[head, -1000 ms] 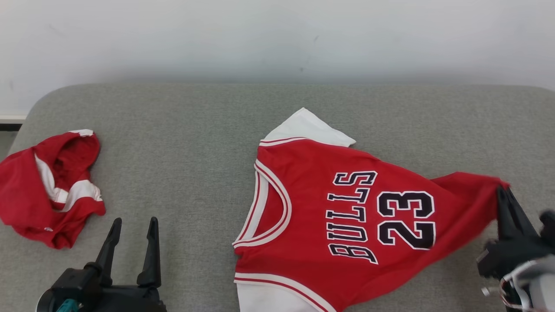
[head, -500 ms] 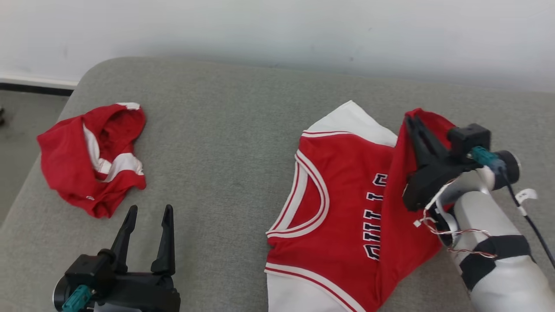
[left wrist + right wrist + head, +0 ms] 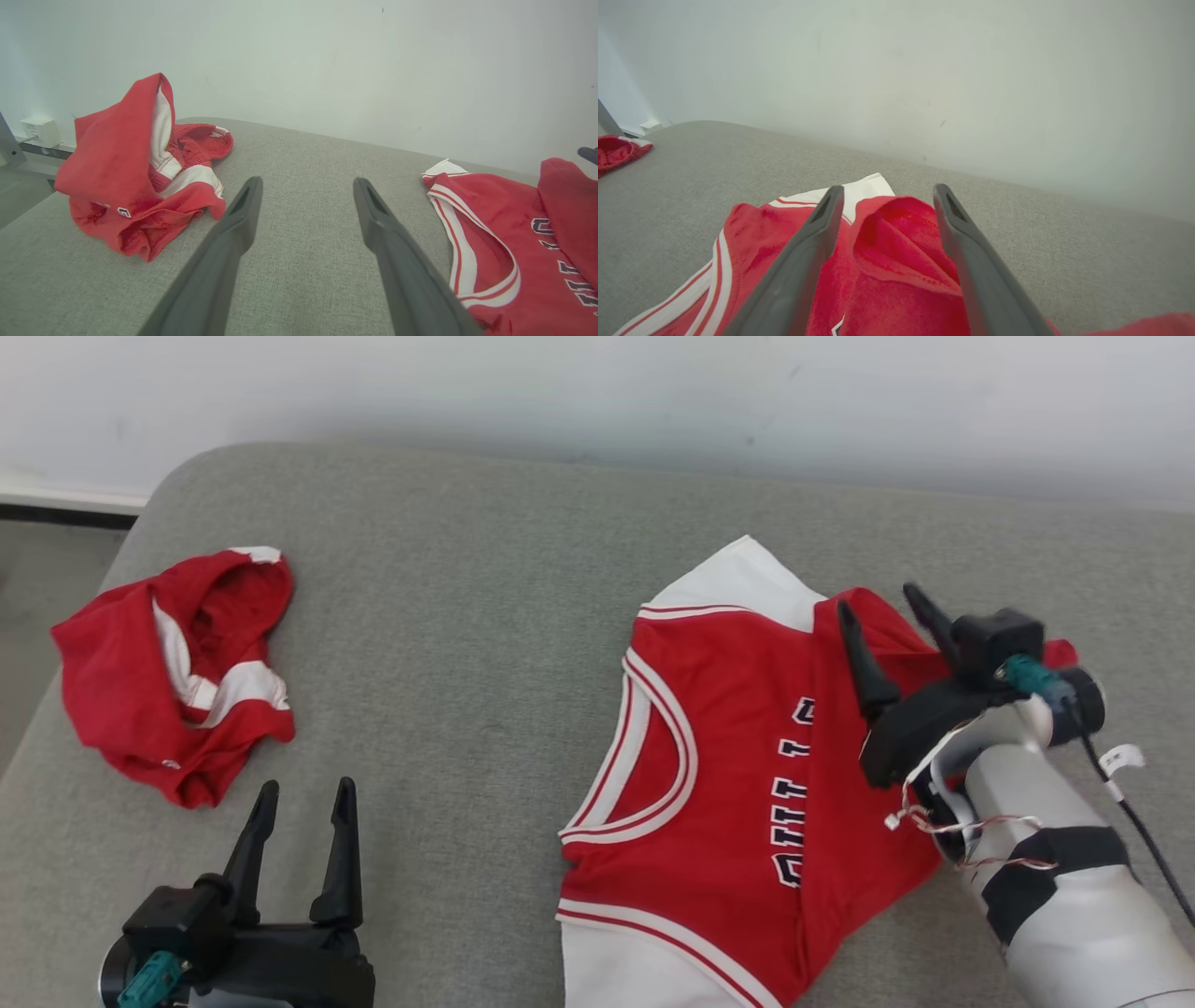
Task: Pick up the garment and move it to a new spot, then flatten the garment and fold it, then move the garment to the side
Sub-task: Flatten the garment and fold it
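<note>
The garment (image 3: 719, 747) is a red basketball jersey with white trim, lying on the grey cushion right of centre. Its bottom part is folded over the lettering, and the fold's bunched edge (image 3: 896, 252) lies under my right gripper (image 3: 878, 599). That gripper is open, its fingers (image 3: 817, 242) straddling the red cloth without pinching it. My left gripper (image 3: 307, 787) stands open at the lower left with nothing between its fingers (image 3: 238, 219), well left of the jersey (image 3: 504, 224).
A second red and white garment (image 3: 168, 663) lies crumpled near the cushion's left edge, also seen in the left wrist view (image 3: 135, 172). Bare grey cushion (image 3: 467, 616) separates the two. A white wall runs behind, and floor (image 3: 37, 579) drops off at far left.
My right gripper carried the jersey's bottom edge up and leftward over the lettering, then opened and let it go. The head camera shifted. The left gripper moved slightly.
</note>
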